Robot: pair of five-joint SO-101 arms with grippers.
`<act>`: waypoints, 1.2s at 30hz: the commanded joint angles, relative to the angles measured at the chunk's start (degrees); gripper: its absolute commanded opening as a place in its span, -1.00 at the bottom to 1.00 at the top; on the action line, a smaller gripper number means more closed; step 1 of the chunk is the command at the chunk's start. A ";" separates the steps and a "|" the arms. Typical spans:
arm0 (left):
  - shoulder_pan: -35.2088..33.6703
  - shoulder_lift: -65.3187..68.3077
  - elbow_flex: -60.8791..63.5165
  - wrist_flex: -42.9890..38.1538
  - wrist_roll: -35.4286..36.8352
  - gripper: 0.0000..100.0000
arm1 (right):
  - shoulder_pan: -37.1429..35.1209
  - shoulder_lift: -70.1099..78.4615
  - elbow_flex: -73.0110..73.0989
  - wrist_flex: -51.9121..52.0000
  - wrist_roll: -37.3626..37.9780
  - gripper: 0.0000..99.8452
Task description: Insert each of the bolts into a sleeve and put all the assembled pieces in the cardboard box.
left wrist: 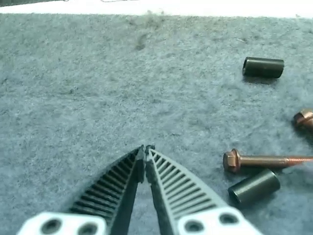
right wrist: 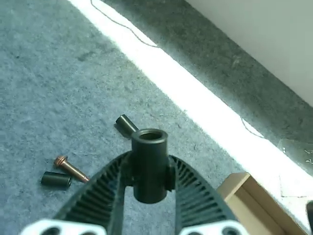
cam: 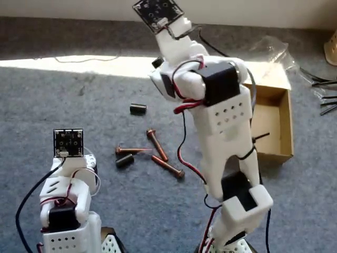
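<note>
Cardboard box [cam: 287,126] sits at the right — right gripper [right wrist: 149,169] clamps a black sleeve [right wrist: 149,144], left gripper [left wrist: 145,151] pinched shut, holding nothing.

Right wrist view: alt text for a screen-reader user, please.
The right tool is shut on a black sleeve, its hollow end facing the camera, above grey carpet. On the carpet lie a lone sleeve, and a copper bolt beside another sleeve; a corner of the cardboard box shows.
</note>
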 commanded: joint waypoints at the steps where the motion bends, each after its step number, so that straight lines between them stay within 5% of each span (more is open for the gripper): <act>1: 3.74 -0.40 -0.13 -0.79 -0.35 -0.94 | 2.42 -9.45 3.47 0.92 -0.70 -0.99; 9: 9.63 -0.40 2.86 -1.14 -10.29 -0.94 | 4.26 -25.63 20.62 0.75 -0.70 -0.99; 20: 16.57 -0.22 2.86 -5.27 -10.20 -0.94 | 4.70 -45.58 39.78 0.66 -0.97 -0.99; 28: 22.02 -0.13 2.24 -5.27 -10.37 -0.94 | 17.19 -57.10 54.99 -4.00 -5.36 -0.99; 36: 25.63 -0.04 -1.63 -5.27 -10.20 -0.94 | 21.85 -72.04 82.86 -18.24 -5.45 -0.99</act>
